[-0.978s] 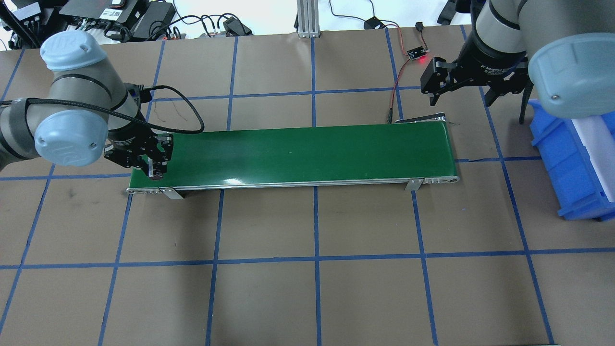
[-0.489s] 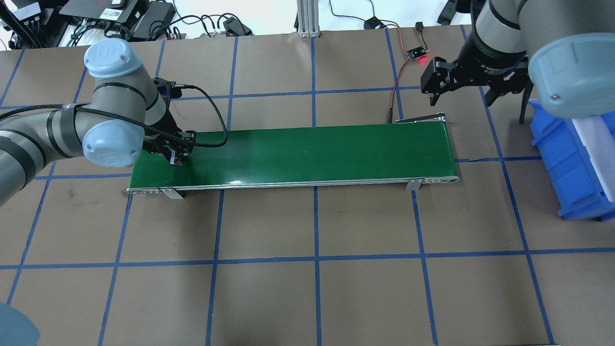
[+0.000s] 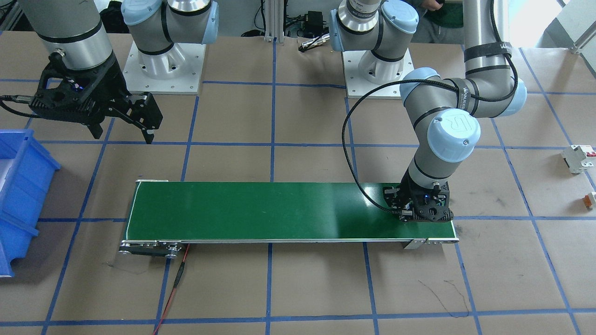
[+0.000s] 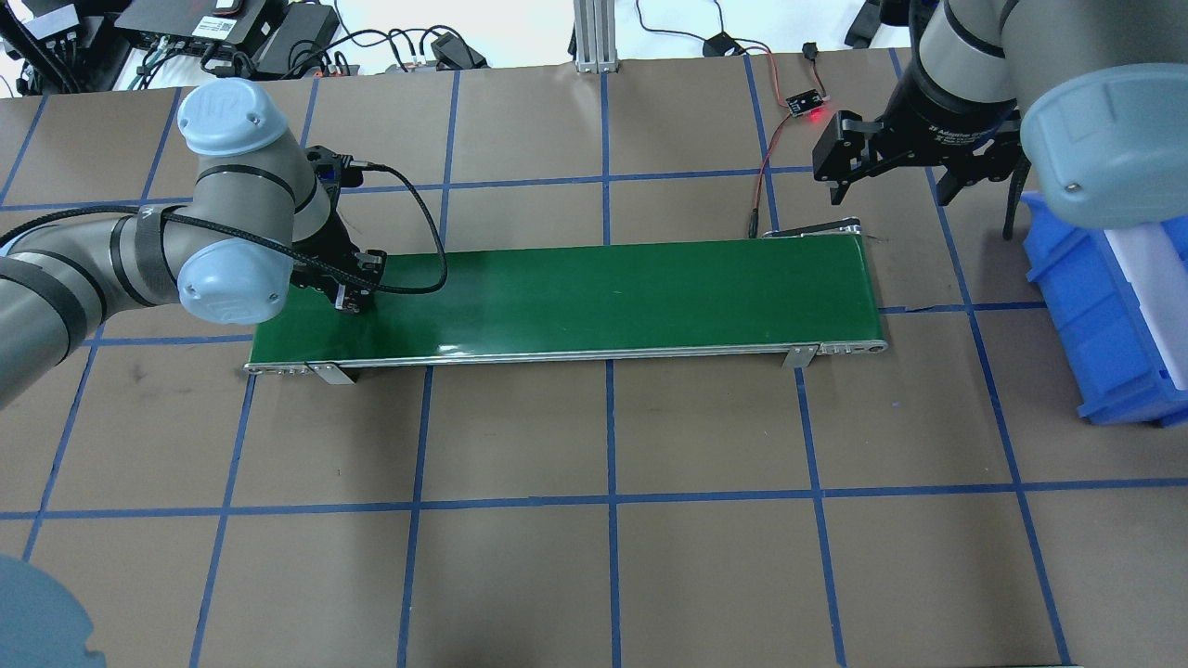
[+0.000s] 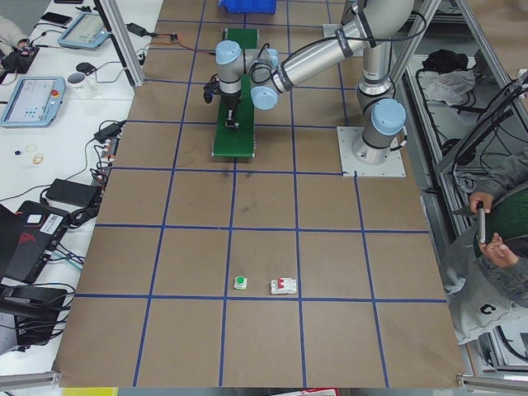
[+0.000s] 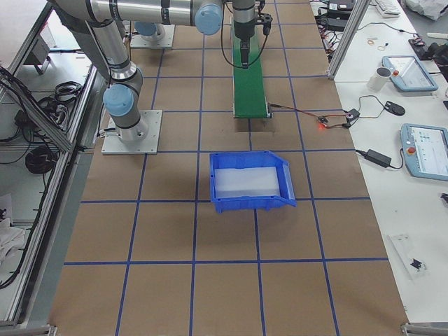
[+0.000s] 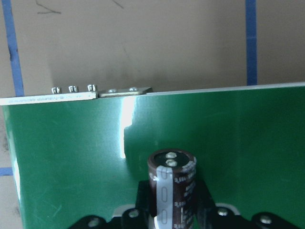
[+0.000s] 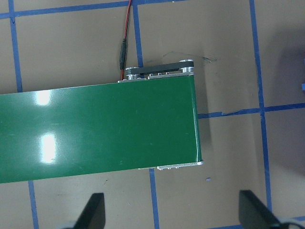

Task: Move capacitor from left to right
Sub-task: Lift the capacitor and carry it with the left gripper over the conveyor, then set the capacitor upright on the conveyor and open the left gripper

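Over the belt's (image 4: 603, 297) left end, my left gripper (image 4: 355, 300) grasps the capacitor (image 7: 170, 188); released too high, it may roll off.

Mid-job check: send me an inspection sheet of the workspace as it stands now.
Surface: brown paper table, blue tape grid; green conveyor belt lies across it.
Job's things: capacitor held by left tool over belt's left end; contact with belt unclear.
Clutter: white block with red tab and small orange-and-white piece off the robot's left; blue bin at right.
Tools: left shut on capacitor; right tool open, empty, near belt's right end.
Cables: black cable loops off left wrist; red wire runs from lit sensor board toward belt.
Surroundings: operator beside table.
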